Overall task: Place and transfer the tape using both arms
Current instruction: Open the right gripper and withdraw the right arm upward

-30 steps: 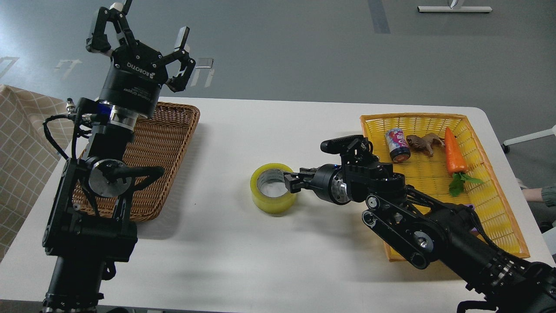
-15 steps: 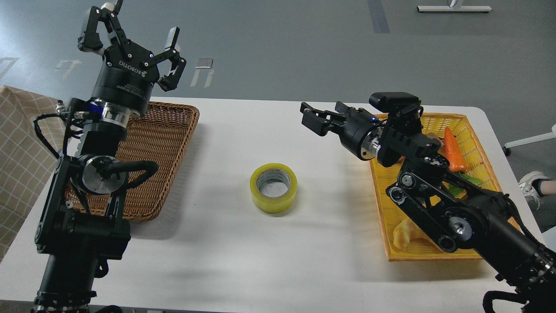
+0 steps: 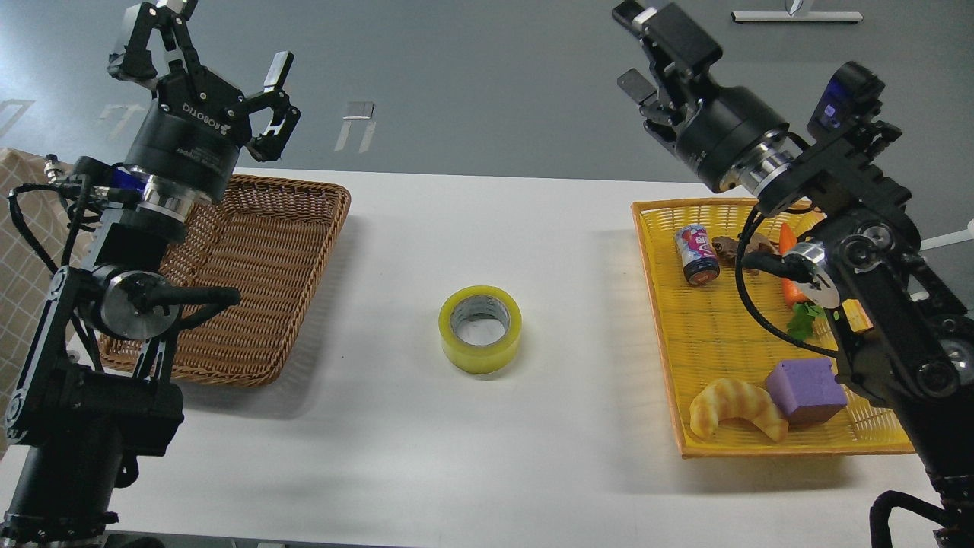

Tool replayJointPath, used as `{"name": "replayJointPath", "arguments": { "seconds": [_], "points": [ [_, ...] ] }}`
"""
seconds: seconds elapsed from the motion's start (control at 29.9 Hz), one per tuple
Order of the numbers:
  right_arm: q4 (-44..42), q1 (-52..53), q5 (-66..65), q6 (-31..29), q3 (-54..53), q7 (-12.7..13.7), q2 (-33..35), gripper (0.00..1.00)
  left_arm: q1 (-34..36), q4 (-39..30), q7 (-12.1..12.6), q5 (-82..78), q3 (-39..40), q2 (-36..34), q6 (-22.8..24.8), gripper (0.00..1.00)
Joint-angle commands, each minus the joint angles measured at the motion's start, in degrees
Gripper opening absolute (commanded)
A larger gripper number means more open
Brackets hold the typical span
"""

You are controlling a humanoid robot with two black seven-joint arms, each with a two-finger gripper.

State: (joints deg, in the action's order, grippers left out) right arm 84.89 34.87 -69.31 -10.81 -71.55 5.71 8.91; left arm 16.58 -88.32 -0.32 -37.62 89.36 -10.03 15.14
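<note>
Tape (image 3: 480, 329) flat at table centre, core axis vertical, untouched; left gripper (image 3: 204, 57) spread, raised over far-left corner, roughly as far off as right gripper (image 3: 635, 46), spread, over far-right.

Yellow tape (image 3: 480, 329) flat, mid-table

White table (image 3: 578, 228) carries tape (image 3: 480, 329), wicker basket (image 3: 266, 251), yellow tray (image 3: 715, 335).

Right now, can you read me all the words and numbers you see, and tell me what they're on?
"ROBOTIQ": white letters on the left gripper's black body.
Smaller white print below it: too small to read.
Can in the yellow basket: colourful label, too blurred to read.
Tape: no words visible.
</note>
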Motion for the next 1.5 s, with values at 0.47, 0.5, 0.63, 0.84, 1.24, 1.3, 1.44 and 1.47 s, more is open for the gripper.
{"name": "replayJointPath", "arguments": {
  "seconds": [0.47, 0.5, 0.63, 0.84, 1.24, 1.3, 1.44, 1.47],
  "points": [
    [3.61, -1.73, 14.11, -2.63, -14.23, -9.49, -6.36, 1.0, 1.87, -0.27, -2.41, -0.26, -2.96, 2.47, -0.72, 0.98],
    [3.7, -1.9, 14.11, -2.63, -14.32, -9.67, -6.36, 1.0, 1.87, -0.27, -2.32, -0.26, -2.97, 2.38, -0.81, 0.98],
    [4.4, -2.35, 14.72, -2.55, -15.55, -9.84, -6.79, 1.0, 1.7, -0.18, -2.32, -0.26, -3.58, 2.38, -0.81, 0.98],
    [4.75, -1.82, 14.81, -2.72, -16.25, -9.41, -7.5, 1.0, 0.65, -0.01, -2.58, 0.0, -5.86, 2.3, 3.48, 0.98],
    [5.63, -2.17, 14.81, -3.34, -15.73, -8.53, -7.41, 1.0, 0.38, 0.78, -3.37, -0.26, -5.87, 3.44, 5.52, 0.98],
    [5.55, -2.0, 14.81, -3.42, -15.73, -8.53, -7.41, 1.0, 0.73, 1.05, -3.99, -1.4, -6.04, 3.18, 5.34, 0.98],
    [5.37, -1.38, 14.73, -3.42, -15.64, -8.09, -7.24, 1.0, 0.82, 2.01, -4.43, -6.13, -6.74, 1.77, 5.61, 0.98],
    [5.28, -1.29, 14.73, -3.42, -15.55, -7.74, -7.06, 1.0, 0.9, 2.01, -4.43, -7.19, -7.18, 1.51, 5.61, 0.98]
  ]
}}
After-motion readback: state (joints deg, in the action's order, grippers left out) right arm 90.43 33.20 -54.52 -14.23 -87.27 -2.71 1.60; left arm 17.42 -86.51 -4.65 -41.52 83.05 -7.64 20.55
